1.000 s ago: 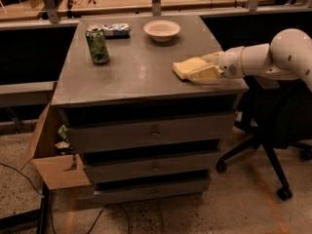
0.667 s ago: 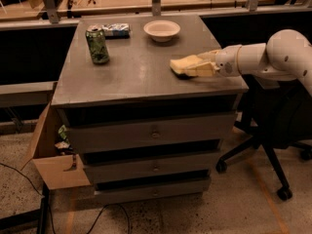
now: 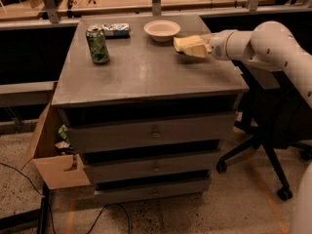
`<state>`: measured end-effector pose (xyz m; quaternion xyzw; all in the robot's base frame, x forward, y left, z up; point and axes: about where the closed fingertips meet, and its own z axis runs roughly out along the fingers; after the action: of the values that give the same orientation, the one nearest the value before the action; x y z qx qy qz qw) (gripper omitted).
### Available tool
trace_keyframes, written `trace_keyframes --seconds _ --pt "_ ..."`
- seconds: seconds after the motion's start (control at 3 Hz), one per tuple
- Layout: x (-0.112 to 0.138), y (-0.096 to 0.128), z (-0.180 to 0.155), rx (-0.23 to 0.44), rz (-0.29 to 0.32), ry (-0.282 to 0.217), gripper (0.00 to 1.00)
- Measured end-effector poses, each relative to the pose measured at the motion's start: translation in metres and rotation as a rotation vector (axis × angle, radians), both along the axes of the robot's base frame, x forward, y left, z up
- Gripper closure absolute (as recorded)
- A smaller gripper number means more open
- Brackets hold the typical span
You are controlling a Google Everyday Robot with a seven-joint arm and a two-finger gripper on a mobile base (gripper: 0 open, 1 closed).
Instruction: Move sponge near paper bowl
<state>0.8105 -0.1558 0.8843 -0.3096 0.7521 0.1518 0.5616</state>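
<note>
Camera view: grey, flat-topped table point(image 3: 146, 74) with three grey drawers point(image 3: 153, 133) stacked below its front edge. White robot arm point(image 3: 263, 40) reaches in over the right edge of the table. The gripper point(image 3: 199, 46) sits over the far-right corner area, pointing left, and is clamped on the pale yellow, thick, soft sponge point(image 3: 185, 45). Sponge is at the gripper tip, a dark shadow under it, so it looks slightly raised off the tabletop; contact with the surface cannot be told for sure.

Small round off-white paper bowl point(image 3: 162, 30) stands upright near the far edge, right of centre, nothing visible in it. Sponge is just beside the bowl on its right, a bit nearer the front, not touching it.

Green metal drink can point(image 3: 97, 44) stands upright toward the far-left corner, well apart from sponge and bowl. Flat blue-and-white packet point(image 3: 117, 29) lies at the far edge, between can and bowl, just behind the can.

Open brown cardboard box point(image 3: 48, 155) on the floor by the table's left side. Black office chair point(image 3: 273, 130) on wheels stands right of the table, under the arm.
</note>
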Motion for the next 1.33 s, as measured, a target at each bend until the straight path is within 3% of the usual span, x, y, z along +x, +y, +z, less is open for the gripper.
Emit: trace_keyframes --seconds 0.33,0.67,1.33 --pt "0.033 0.002 -0.007 -0.012 -0.071 -0.002 1.00" --pt "0.056 0.012 -0.014 -0.001 -0.072 -0.006 0.81" --pt "0.073 0.026 -0.025 -0.014 -0.053 -0.003 0.35"
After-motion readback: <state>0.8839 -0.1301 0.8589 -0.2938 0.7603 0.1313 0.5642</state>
